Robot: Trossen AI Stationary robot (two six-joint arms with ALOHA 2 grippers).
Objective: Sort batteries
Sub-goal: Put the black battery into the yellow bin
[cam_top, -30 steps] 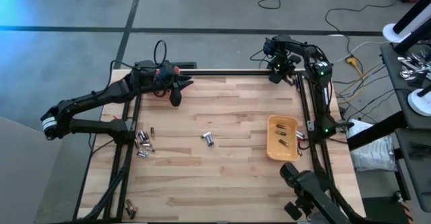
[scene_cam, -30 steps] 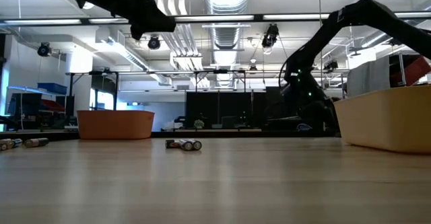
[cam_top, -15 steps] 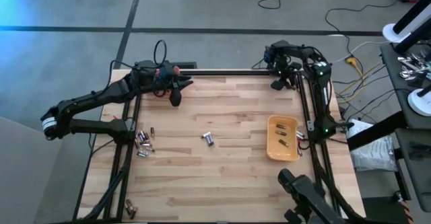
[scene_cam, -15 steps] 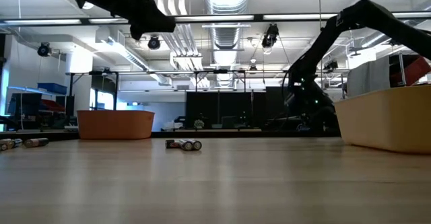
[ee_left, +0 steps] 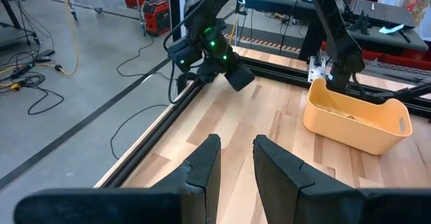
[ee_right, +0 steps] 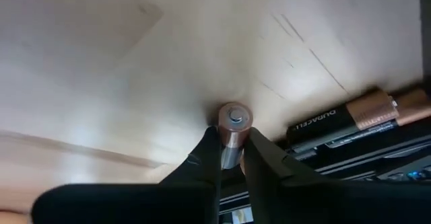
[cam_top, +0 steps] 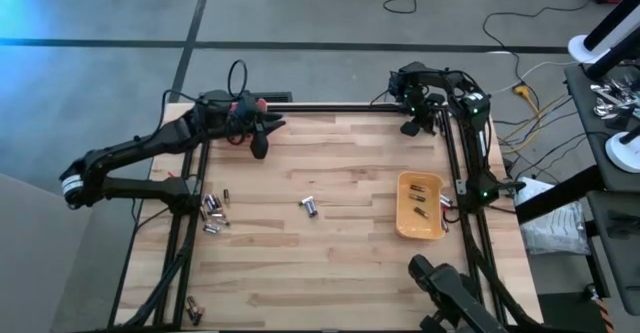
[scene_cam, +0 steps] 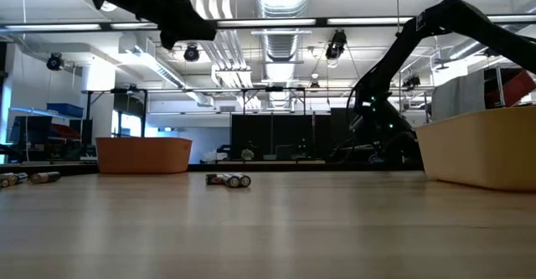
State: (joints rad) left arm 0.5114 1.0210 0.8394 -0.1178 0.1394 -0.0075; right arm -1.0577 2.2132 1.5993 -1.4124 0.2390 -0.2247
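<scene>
Right wrist view: right pincer (ee_right: 230,158) clamped on a copper-topped battery (ee_right: 233,125) | left pincer (ee_left: 236,163) slightly apart, empty, above the counter's (cam_top: 330,163) far edge | loose batteries (cam_top: 309,206) lay mid-counter, more (cam_top: 213,213) at its left edge.

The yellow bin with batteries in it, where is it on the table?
In the high view the yellow bin sits near the table's right edge, beside the right arm's frame, with two loose batteries lying to its left mid-table.
</scene>
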